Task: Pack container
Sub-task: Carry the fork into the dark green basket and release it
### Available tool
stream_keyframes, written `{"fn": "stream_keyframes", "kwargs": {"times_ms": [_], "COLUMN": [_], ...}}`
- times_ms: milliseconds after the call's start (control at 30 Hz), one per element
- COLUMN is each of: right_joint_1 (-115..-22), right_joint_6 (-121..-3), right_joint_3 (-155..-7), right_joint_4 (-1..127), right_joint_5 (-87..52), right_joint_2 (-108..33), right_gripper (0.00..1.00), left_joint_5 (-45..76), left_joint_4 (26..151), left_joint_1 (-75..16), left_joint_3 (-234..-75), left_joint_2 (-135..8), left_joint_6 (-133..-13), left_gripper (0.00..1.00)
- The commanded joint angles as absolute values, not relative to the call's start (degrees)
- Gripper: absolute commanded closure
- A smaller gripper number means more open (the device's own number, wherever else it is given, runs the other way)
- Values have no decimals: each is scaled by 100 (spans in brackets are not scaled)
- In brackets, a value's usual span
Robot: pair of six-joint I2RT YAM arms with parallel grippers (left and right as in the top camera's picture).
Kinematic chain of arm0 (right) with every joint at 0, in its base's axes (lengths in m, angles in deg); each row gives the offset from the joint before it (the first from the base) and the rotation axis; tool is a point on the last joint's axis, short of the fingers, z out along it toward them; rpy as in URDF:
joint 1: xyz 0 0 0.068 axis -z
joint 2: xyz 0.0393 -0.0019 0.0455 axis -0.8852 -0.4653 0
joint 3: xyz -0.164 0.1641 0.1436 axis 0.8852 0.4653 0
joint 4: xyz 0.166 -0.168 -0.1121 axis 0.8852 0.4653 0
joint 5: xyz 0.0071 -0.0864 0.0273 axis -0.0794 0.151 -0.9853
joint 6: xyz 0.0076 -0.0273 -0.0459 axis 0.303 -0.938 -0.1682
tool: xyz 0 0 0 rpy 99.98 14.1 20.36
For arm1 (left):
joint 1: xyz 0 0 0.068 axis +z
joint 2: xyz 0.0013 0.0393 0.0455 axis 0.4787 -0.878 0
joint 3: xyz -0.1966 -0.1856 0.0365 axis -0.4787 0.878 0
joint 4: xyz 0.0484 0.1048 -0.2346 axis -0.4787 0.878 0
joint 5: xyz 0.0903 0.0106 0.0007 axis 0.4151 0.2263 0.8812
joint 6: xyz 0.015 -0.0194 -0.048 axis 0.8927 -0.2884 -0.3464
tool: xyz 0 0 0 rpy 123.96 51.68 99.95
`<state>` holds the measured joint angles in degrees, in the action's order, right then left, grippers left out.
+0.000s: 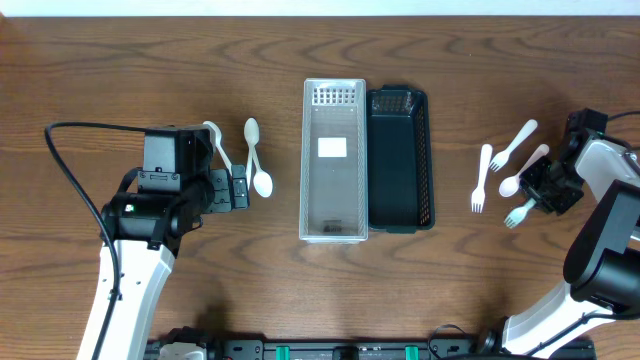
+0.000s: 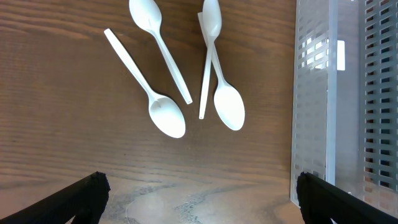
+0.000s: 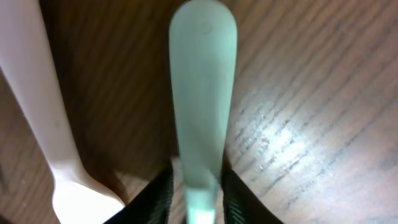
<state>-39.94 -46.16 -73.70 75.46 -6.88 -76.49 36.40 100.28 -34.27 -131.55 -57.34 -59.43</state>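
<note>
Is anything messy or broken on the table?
Nothing looks broken or spilled. Two white plastic spoons lie crossed over each other on the brown wooden table, beside the clear plastic container.

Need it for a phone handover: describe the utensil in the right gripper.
Right of the black basket lies scattered plastic cutlery. The fork between the right gripper's closing fingers is nearest the robot's base and alone pale green; the others are white.

Glossy white plastic spoons [image 2: 166,116] lie on a smooth, wood-grain table [image 2: 56,124].
</note>
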Motion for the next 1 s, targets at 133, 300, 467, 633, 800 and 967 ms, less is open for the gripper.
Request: {"fn": "stream_keyframes", "kwargs": {"times_ms": [133,300,467,633,800,967], "right_joint_1": [-3988,-4270,-5048,-6309,-7448,-8154], "right_joint_6": [-4609,-4609,-4852,-5066,-5020,-4865], "right_joint_3": [-7154,-7158,-7163,-7163,-7156,-7156], "right_joint_4": [7927,8023,7752,7175,6714,6425], "right_joint_5": [-500,-633,-1461,-1804,-1573,-1291], "right_joint_2": [-7138,-5778,-4233,-3503,-3787,-4867], "right_gripper": [94,98,99,99,99,99], "left_joint_5": [3647,3649,3649,3647,3647,3649], "left_joint_4": [10043,10043,10043,10046,10043,10046], "left_joint_1": [-3397,-3397,-3397,-3397,-3397,-3397], "left_joint_3": [-13266,-13264,-13264,-13264,-13264,-13264], "left_joint_2": [-5753,-5756,-5756,-5753,-5756,-5756], "left_joint_6": [-5889,-5889,-5889,-5889,-5889,-5889], "left_gripper": [2,2,2,2,2,2]}}
